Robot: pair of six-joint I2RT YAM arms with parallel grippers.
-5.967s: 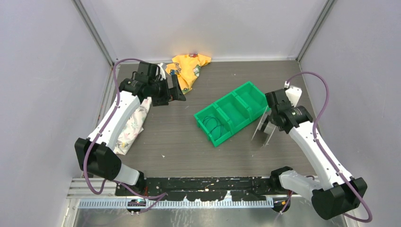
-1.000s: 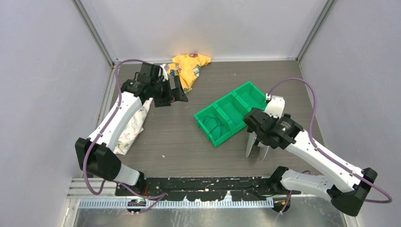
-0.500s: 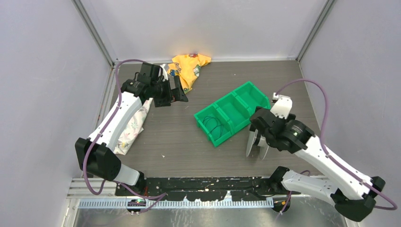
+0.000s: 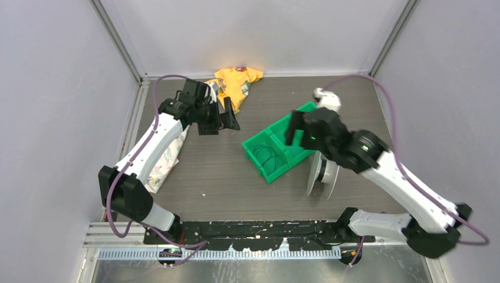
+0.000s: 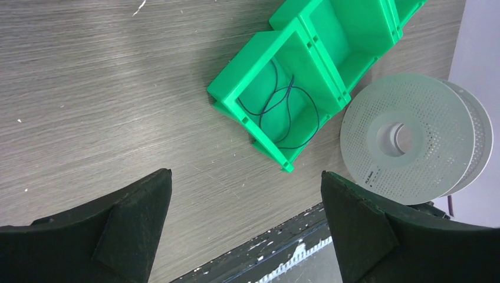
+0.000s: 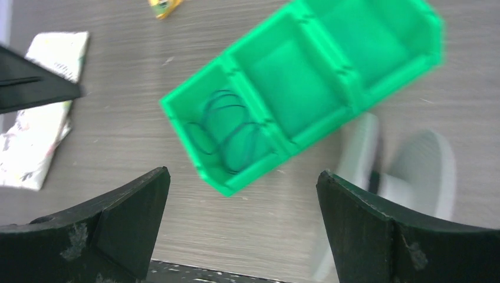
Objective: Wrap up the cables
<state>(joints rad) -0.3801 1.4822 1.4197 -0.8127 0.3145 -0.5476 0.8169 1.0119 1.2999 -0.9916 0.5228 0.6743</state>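
Note:
The cables (image 4: 268, 158) are thin dark loops lying in the near-left compartment of a green three-part bin (image 4: 306, 112). They also show in the left wrist view as cables (image 5: 283, 106) and in the right wrist view as cables (image 6: 227, 130). A pale perforated spool (image 4: 323, 172) stands on edge just right of the bin, and appears as spool (image 5: 407, 138) and, blurred, spool (image 6: 413, 171). My right gripper (image 4: 295, 134) hovers open over the bin's middle; right gripper (image 6: 242, 172) holds nothing. My left gripper (image 4: 224, 124) hangs open at the back left, away from the bin; left gripper (image 5: 246, 173) is empty.
A yellow patterned cloth (image 4: 236, 82) lies at the back edge. A white floral cloth (image 4: 162, 156) lies along the left side under the left arm, also seen as floral cloth (image 6: 35, 141). Grey walls enclose the wood-grain table (image 4: 224, 177) on three sides.
My right arm has swung from beside the spool up and back-left over the green bin. The spool stays standing on edge. The left gripper has shifted slightly right.

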